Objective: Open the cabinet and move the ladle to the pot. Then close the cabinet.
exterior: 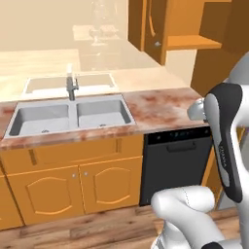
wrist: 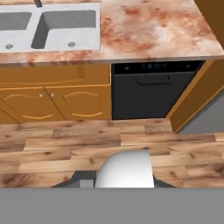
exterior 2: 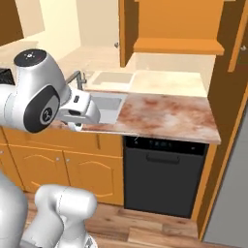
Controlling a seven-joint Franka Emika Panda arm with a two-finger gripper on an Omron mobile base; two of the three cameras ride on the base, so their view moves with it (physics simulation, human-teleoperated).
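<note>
Overhead, to the right: the cabinet is to be reached from counter height

Currently the gripper (exterior 2: 76, 125) is held low, in front of the counter's (exterior: 160, 109) edge and near the sink (exterior: 73, 101). Its camera is turned down onto the plank floor (wrist: 87, 144) and the base cupboards (wrist: 57, 103). Whether the fingers are apart or together cannot be told, since their tips are not made out in any picture.

The cabinet (exterior 2: 179, 46) is mounted on the wall beyond the counter, above and to the right of the gripper. Its long axis is upright. Its left door (exterior: 146, 29) is seen edge-on from the right base view, a small round knob (exterior: 157, 44) is carried on it, and the bare bottom shelf is exposed between the doors, so the cabinet is judged to be open already. Where the ladle lies cannot be told, and the same is true of the pot. An upward, rightward swing of the arm is judged to be called for before anything inside can be searched.

Warm orange-brown wood with arched raised panels is used for the doors. A mottled, reddish, polished stone look is given to the counter. The sink is a pale grey double basin with a dark upright faucet (exterior: 71, 87), and a flat black dishwasher (exterior: 175, 160) is set beneath the counter
</note>
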